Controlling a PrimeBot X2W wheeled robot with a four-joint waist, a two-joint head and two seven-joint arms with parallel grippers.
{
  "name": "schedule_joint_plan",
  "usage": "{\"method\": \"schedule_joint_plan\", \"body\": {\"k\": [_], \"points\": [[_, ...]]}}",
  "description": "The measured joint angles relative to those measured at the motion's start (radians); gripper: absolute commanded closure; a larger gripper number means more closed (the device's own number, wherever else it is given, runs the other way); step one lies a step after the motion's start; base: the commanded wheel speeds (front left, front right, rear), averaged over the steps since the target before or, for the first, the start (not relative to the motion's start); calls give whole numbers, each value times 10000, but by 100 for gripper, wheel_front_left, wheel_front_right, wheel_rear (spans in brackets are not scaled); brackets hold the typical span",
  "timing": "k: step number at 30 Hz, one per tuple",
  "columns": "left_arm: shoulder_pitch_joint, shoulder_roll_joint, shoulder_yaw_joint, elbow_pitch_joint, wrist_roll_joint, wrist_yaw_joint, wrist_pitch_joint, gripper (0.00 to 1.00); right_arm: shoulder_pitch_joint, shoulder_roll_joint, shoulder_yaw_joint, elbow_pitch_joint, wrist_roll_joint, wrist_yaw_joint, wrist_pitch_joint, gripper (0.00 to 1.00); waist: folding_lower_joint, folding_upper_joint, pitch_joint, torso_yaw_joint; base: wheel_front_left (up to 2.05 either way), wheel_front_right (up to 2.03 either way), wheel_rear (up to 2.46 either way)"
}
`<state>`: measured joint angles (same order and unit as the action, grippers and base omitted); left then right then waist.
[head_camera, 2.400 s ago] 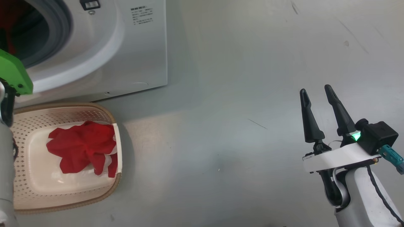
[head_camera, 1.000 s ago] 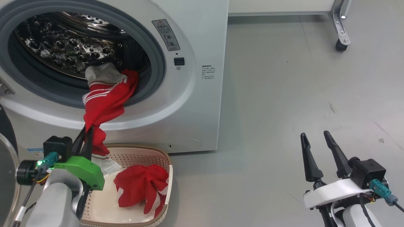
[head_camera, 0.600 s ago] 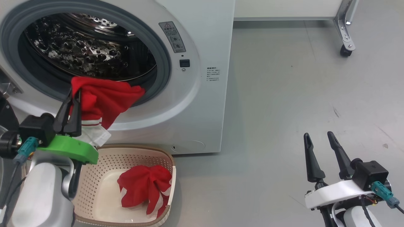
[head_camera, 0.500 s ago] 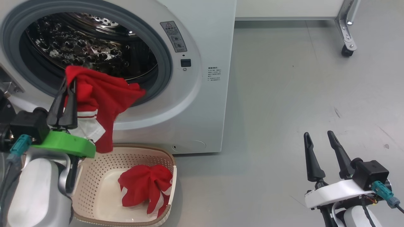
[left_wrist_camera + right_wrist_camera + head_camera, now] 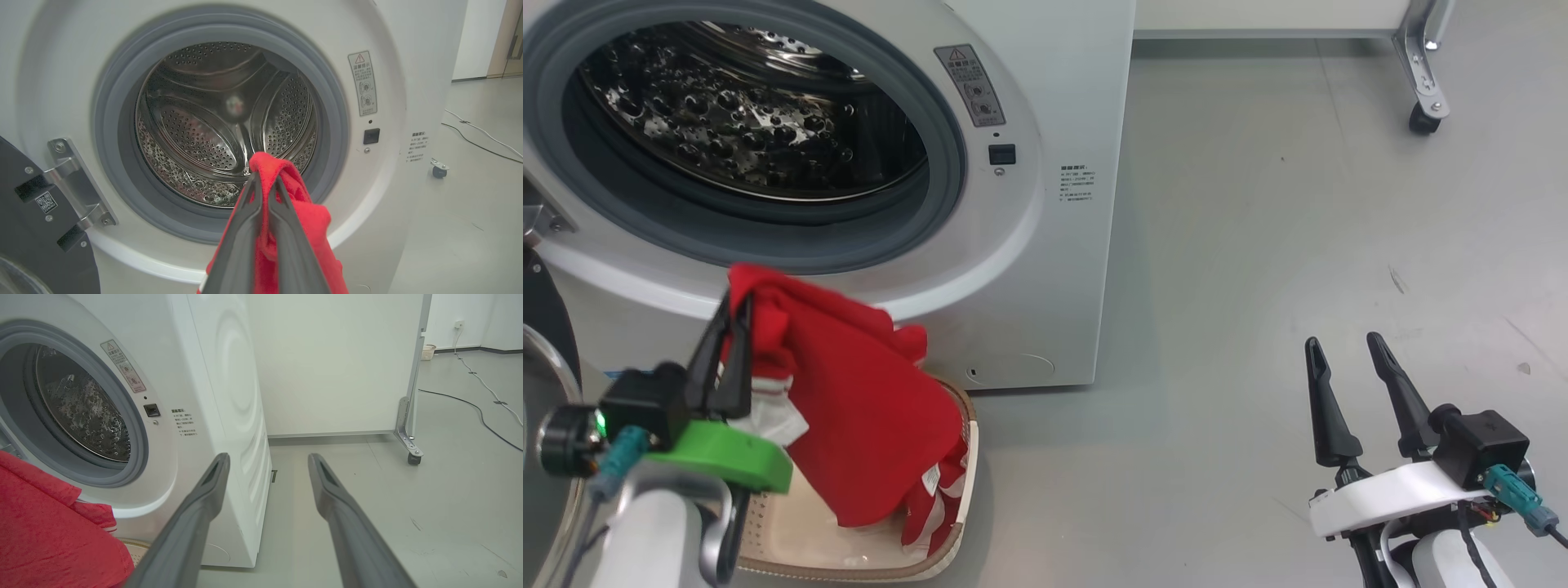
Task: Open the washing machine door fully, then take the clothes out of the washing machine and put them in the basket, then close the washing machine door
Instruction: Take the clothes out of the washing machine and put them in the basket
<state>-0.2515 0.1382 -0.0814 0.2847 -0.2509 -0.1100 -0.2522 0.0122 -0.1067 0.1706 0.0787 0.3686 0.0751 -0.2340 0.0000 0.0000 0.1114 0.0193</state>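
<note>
Whereas half a second ago the clothes (image 5: 866, 416) hung across the mouth of the washing machine (image 5: 1045, 269), they now hang clear below it, draped into the basket (image 5: 792, 535), pinched in the left claw (image 5: 735, 304). The right claw (image 5: 1341, 340) stays spread above the floor (image 5: 1258, 245), well apart.

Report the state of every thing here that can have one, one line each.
washing machine door, swung open
washing machine, mouth uncovered, no garments visible in the drum
basket, upright on the floor before the washing machine, red fabric inside
clothes, a red garment hanging pinched at its top, lower end in the basket
left pincer, shut on the clothes
right pincer, open, empty
</note>
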Motion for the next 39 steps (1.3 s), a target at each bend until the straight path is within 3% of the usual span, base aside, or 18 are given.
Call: {"method": "schedule_joint_plan", "body": {"k": [18, 23, 39], "points": [[428, -86, -633, 1323, -186, -27, 790, 100, -58, -171, 100, -700, -35, -59, 359, 0, 0, 0, 1315, -314, 0, 0, 0], [9, 42, -401, 1965, -192, -50, 1118, 100, -249, -203, 132, -884, -65, -59, 441, 0, 0, 0, 1895, -456, 0, 0, 0], [-1739, 322, 454, 4243, -629, 433, 1935, 100, -710, -577, -125, -1448, -182, -65, 531, 0, 0, 0, 3841, -1040, 0, 0, 0]]}}
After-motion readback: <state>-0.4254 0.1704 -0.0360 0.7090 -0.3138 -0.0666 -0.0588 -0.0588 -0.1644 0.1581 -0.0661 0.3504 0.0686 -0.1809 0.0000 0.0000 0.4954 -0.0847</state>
